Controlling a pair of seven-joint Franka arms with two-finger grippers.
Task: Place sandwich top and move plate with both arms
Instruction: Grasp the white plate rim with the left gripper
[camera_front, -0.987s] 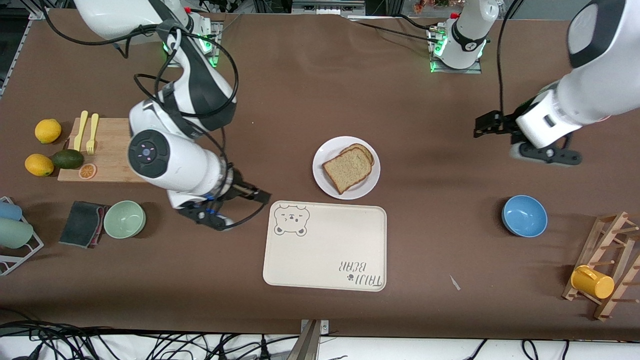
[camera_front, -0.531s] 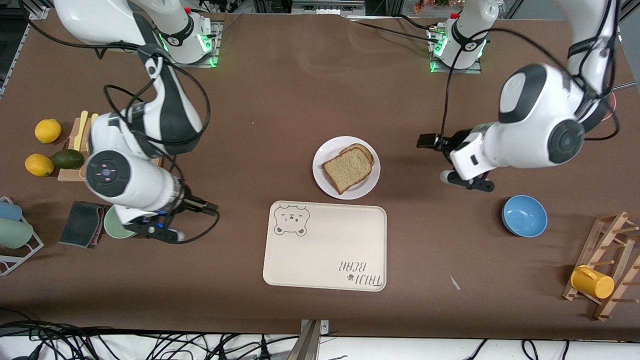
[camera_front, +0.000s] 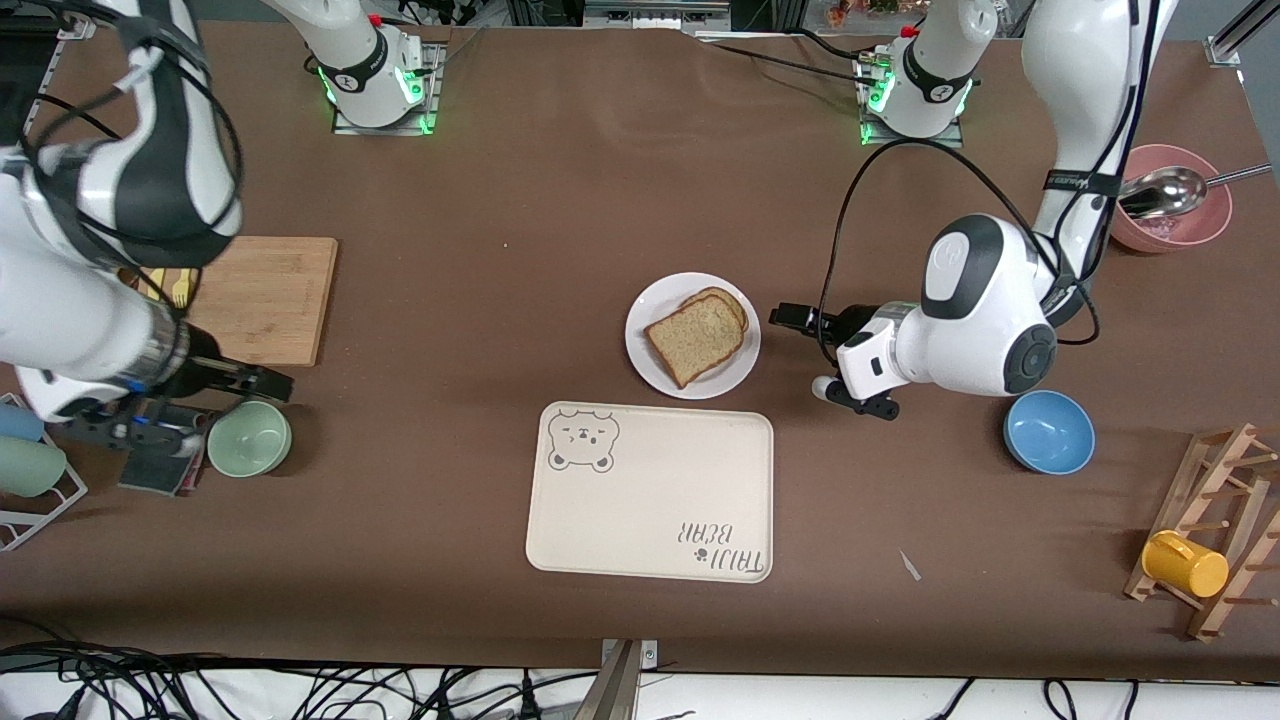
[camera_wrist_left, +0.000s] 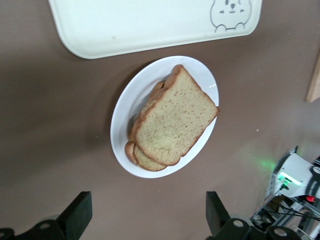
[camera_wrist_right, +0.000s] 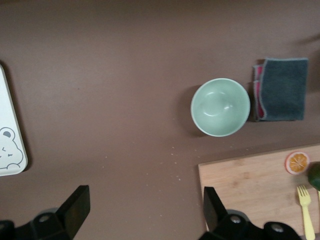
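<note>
Bread on plate, 2 grippers open and empty.
The sandwich top (camera_front: 696, 340) lies on a lower slice on the plate (camera_front: 650, 305), beside the tray (camera_front: 650, 500). The left gripper (camera_front: 790, 316), fingers apart, hangs just beside the plate. The right gripper (camera_front: 262, 381), fingers apart, hangs over the table near the green bowl (camera_front: 249, 438).

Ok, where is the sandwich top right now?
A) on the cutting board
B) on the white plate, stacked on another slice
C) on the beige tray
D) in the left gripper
B: the sandwich top lies on the plate over another slice, no gripper touching it.
</note>
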